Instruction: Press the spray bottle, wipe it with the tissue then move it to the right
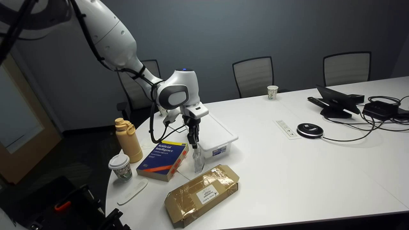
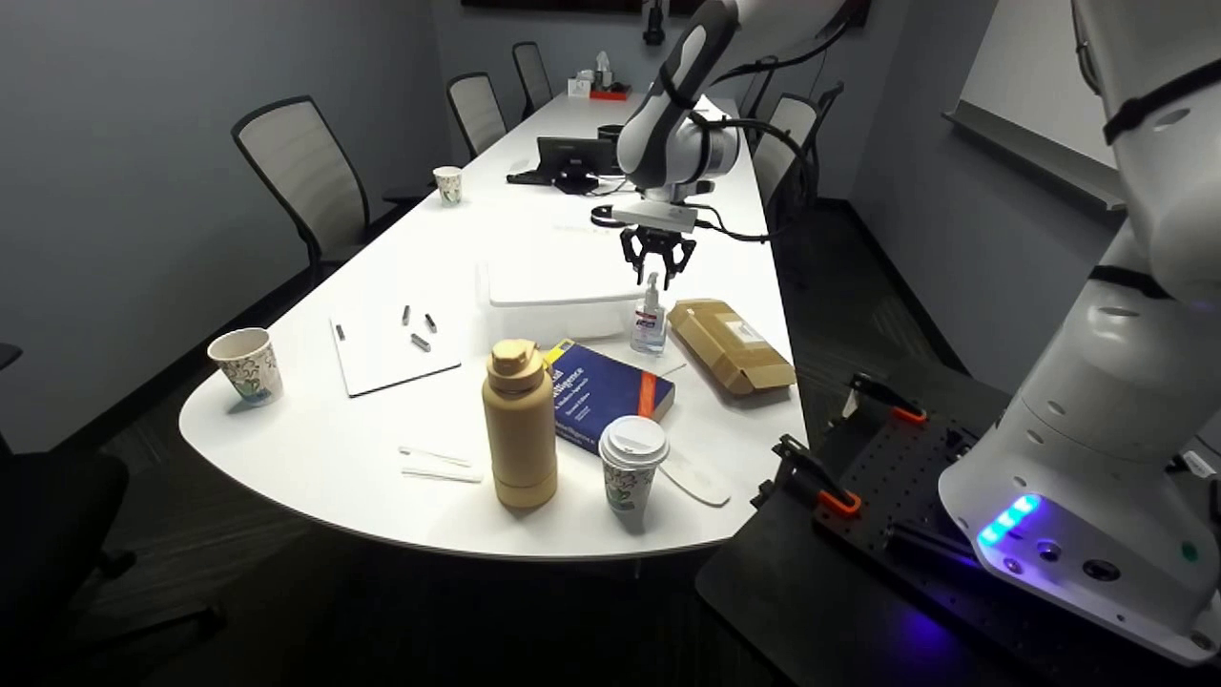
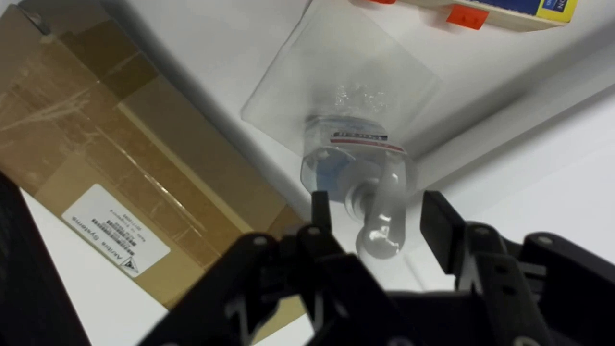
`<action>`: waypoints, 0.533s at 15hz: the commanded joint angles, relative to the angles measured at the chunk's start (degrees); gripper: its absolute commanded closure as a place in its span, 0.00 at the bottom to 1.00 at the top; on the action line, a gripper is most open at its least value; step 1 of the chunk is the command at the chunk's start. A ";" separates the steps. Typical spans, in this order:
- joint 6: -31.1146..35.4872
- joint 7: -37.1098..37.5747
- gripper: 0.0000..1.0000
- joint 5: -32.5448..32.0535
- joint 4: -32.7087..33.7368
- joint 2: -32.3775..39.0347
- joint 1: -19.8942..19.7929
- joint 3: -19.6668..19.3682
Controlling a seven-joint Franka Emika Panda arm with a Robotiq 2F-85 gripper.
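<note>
Plastic spray bottle straddled, not gripped

It is stood upright on the table, the pump head flanked by the gripper, fingers apart; nothing is clamped. If pressed off-centre, it could be tipped. Sideways travel may be blocked by the carton and storage bin just beside; a book is set nearby.

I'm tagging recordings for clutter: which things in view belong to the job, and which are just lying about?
For the job:
pump bottle
end effector
tissue: can't pick one out for certain

Lying about, among others:
tan bottle
book
cardboard box
lidded cup
plastic bin
</note>
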 commanded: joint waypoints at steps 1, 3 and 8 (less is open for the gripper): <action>-1.76 1.56 0.79 -1.24 1.23 0.02 1.17 -0.88; -1.73 1.55 0.94 -1.22 1.26 -0.07 1.22 -0.91; -1.77 1.35 0.95 -1.05 1.07 -0.49 1.18 -0.82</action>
